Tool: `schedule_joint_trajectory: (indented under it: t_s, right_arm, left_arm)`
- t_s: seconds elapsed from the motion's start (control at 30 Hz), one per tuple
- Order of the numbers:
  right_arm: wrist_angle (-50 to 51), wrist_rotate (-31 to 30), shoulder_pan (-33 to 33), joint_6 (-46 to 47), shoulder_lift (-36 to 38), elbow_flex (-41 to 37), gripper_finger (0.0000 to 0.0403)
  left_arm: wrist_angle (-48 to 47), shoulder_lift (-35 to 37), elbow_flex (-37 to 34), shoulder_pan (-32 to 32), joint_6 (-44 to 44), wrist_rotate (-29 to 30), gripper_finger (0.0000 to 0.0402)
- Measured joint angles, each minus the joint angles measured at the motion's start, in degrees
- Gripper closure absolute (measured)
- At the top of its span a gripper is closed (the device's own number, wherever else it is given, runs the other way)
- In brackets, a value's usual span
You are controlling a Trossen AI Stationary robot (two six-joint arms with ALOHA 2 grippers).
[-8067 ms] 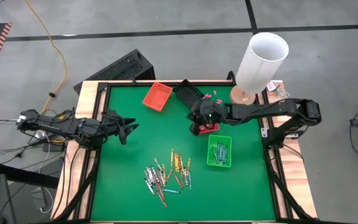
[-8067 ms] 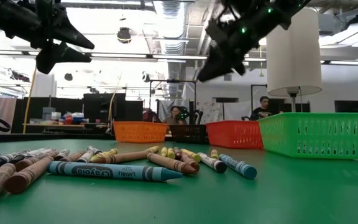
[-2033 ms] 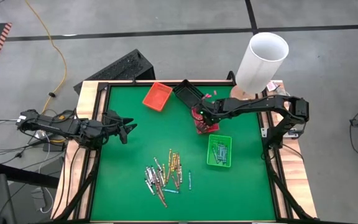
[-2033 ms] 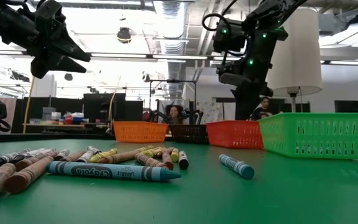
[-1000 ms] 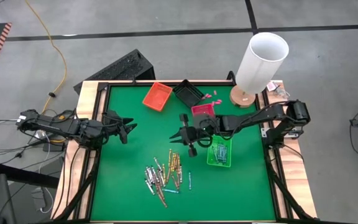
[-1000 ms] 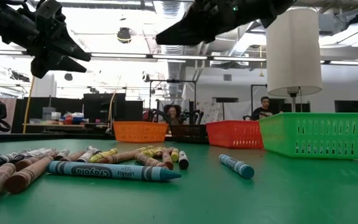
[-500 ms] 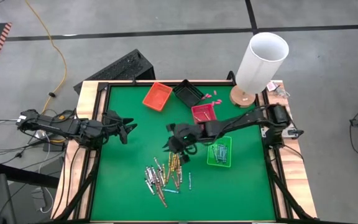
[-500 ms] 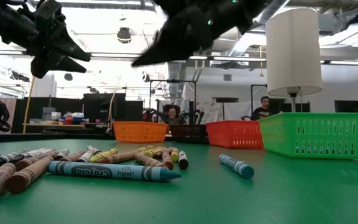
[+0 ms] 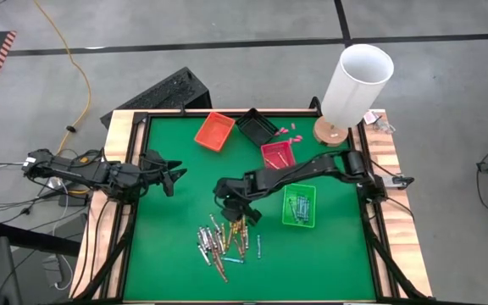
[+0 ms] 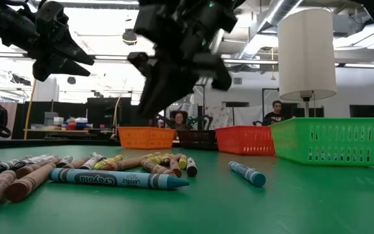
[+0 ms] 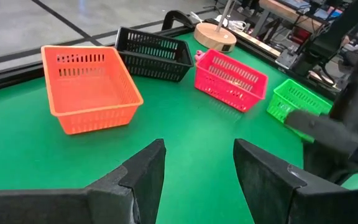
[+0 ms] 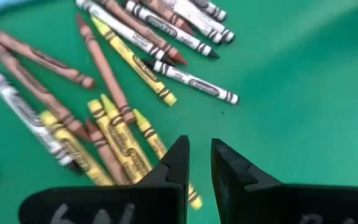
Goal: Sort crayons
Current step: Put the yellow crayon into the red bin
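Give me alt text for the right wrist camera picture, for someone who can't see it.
The right pincer, its two dark fingers slightly apart with nothing between them, hangs over a loose pile of crayons on the green table. The crayons are yellow, brown and white-wrapped, lying at mixed angles, some touching or overlapping.

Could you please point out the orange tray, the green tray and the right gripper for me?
orange tray (image 11: 86,87): left wrist view, on its inner floor.
green tray (image 9: 298,222): high view, on its near rim.
right gripper (image 12: 199,163): right wrist view, midway between its fingertips, above the crayons.
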State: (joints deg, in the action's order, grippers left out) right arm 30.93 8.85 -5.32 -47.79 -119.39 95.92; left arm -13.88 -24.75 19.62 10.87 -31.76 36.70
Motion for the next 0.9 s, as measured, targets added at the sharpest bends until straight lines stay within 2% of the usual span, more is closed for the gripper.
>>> schedule_joint_trajectory:
  t_s: [0.5, 0.9]
  right_arm:
    - [2.3, -0.2, -0.2, -10.9, -1.9, 1.0, 0.0342]
    - [1.4, -0.3, 0.3, -14.7, -1.9, -0.9, 0.0342]
  left_arm:
    - [-0.6, 0.0, 0.0, 0.0, 0.6, 0.1, 0.0221]
    - [-0.6, 0.0, 0.0, 0.0, 0.5, 0.1, 0.0221]
